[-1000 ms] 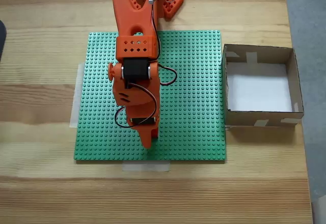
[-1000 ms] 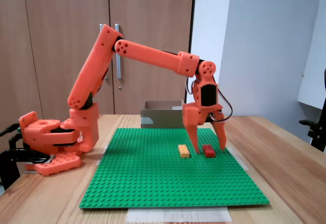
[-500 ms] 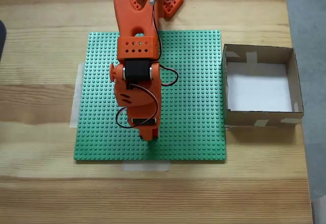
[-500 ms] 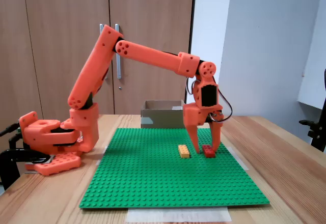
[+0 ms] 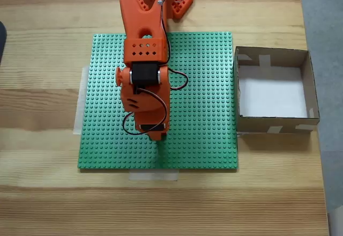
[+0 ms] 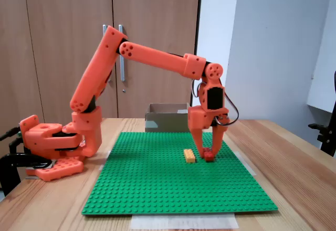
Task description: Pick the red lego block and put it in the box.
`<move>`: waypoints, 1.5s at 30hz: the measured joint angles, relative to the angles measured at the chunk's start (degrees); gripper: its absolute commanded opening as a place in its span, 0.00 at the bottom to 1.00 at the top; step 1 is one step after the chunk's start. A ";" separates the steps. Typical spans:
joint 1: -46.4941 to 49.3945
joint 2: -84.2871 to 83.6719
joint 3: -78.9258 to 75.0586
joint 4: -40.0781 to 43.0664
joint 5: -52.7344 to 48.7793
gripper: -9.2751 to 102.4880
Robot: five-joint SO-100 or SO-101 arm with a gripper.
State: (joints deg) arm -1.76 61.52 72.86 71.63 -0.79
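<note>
Pinching the red lego block (image 6: 209, 155) between their tips, the jaws (image 6: 208, 154) have closed on it down on the green baseplate (image 6: 157, 189), toward the tabletop's (image 5: 43, 112) front edge in the overhead fixed view. The orange-yellow brick (image 6: 189, 155) lies just beside it, apart — its long axis runs away from the side camera. The red block's own axis is hidden by the fingers. The box (image 5: 273, 123) sits by the tabletop's right edge seen from above — the carry, I judge, goes sideways that way after a lift.
</note>
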 measured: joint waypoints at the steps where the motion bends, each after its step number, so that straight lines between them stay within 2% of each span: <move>1: 0.00 0.00 0.00 0.09 0.00 0.12; 10: -0.26 6.77 3.34 1.05 0.00 0.12; 23: -3.25 38.32 16.44 4.66 1.85 0.12; 35: -13.18 66.71 17.05 18.28 4.31 0.12; 40: -20.13 70.14 12.04 21.71 4.31 0.11; 45: -26.28 70.58 11.07 20.74 3.16 0.10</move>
State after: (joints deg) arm -28.04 132.10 83.94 92.37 2.37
